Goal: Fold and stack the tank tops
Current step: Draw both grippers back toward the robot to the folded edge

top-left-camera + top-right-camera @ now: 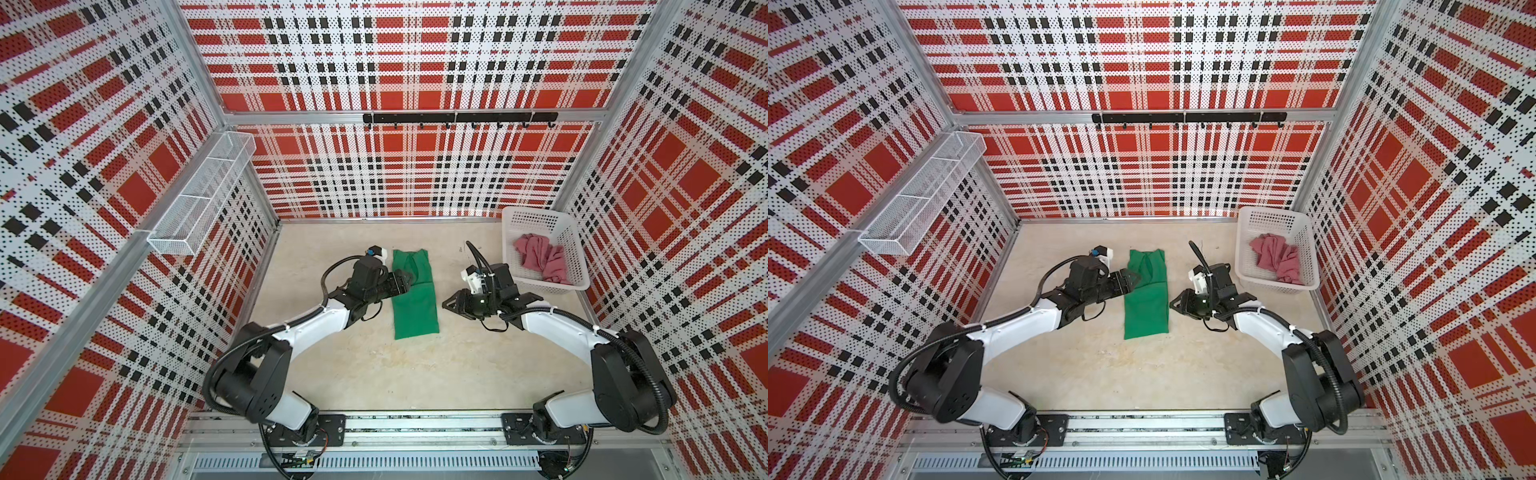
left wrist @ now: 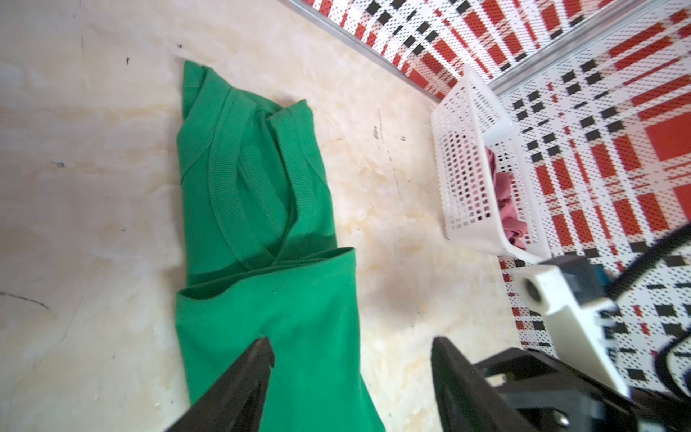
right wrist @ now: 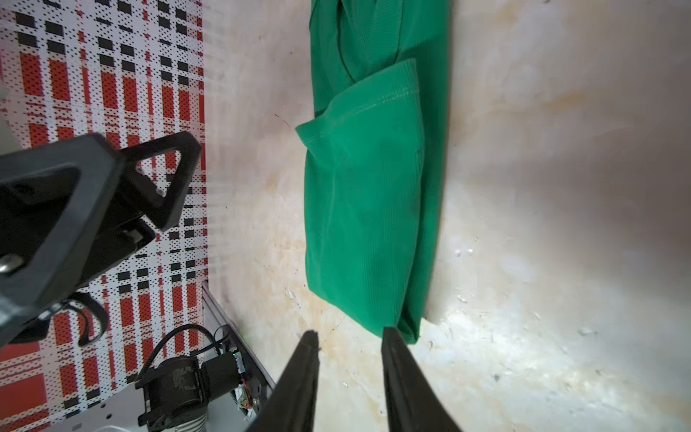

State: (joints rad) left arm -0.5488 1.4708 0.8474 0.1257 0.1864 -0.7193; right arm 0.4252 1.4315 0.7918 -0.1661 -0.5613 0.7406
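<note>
Laid lengthwise toward the back wall (image 1: 415, 166) on the bench (image 1: 374, 374), the green tank top (image 1: 415, 299) is flanked mid-length by the left hand (image 2: 351, 344), spread wide and empty at its edge, and the right hand (image 3: 350, 334), narrowly parted and empty just beside it.

Green tank top (image 1: 415, 307) — rose-pink tank top (image 1: 540, 259) — white basket (image 1: 534, 219)

The green tank top (image 1: 415, 295) (image 1: 1146, 296) lies flat on the table (image 1: 415, 374), near its middle. It is folded lengthwise into a narrow long strip, with the straps and the neckline at the far end. In the wrist views (image 2: 261, 224) (image 3: 366, 194) its hemmed end lies doubled back over the body, a little loose at the edge. The pink tank top (image 1: 540, 257) (image 1: 1277, 258) is not folded: it lies crumpled inside the white basket (image 1: 548, 283) at the far right corner, well apart from the green one.
</note>
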